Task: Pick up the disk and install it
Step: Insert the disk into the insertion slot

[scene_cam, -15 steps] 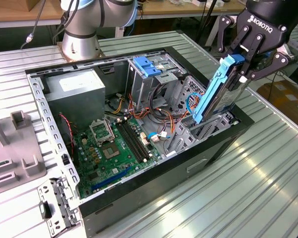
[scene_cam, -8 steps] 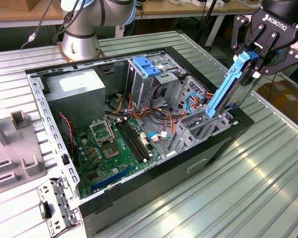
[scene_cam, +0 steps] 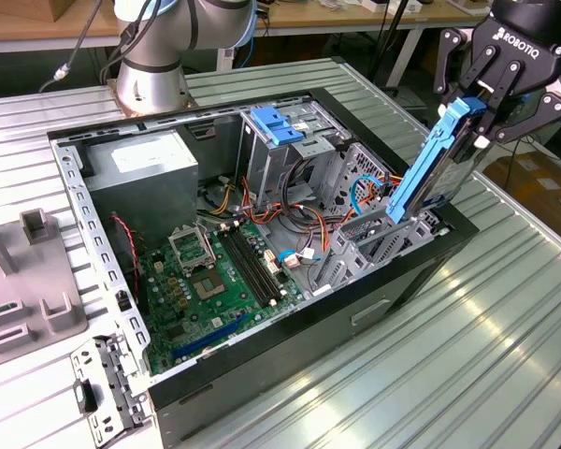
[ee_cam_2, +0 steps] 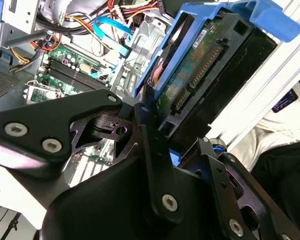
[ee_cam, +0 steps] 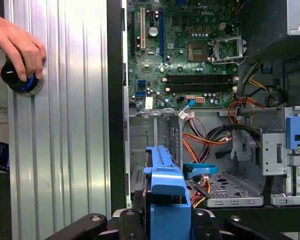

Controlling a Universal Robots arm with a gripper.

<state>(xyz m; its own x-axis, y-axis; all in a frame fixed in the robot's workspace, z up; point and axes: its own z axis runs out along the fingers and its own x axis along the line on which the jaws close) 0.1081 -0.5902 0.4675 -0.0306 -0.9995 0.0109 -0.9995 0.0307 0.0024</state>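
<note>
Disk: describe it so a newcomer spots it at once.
Find the open computer case on the ribbed table; go to its end at the exterior view's right. There the black pincer grips the disk, steeply tilted over the case. Unlike the blue clip atop the inner cage, it is a blue-railed slab, not lying flat.

Ribbed silver tabletop (scene_cam: pixel 430 374) spreading across most of exterior view, catching soft even light. Wooden bench (scene_cam: pixel 37 28) running along top edge, white leg (scene_cam: pixel 402 51) slanting down below it, upper centre. Grey moulded fixture (scene_cam: pixel 33 299) sitting on tabletop at left edge. Brown patch (scene_cam: pixel 542 187) showing at right edge beyond tabletop; floor or carton, unclear.
</note>
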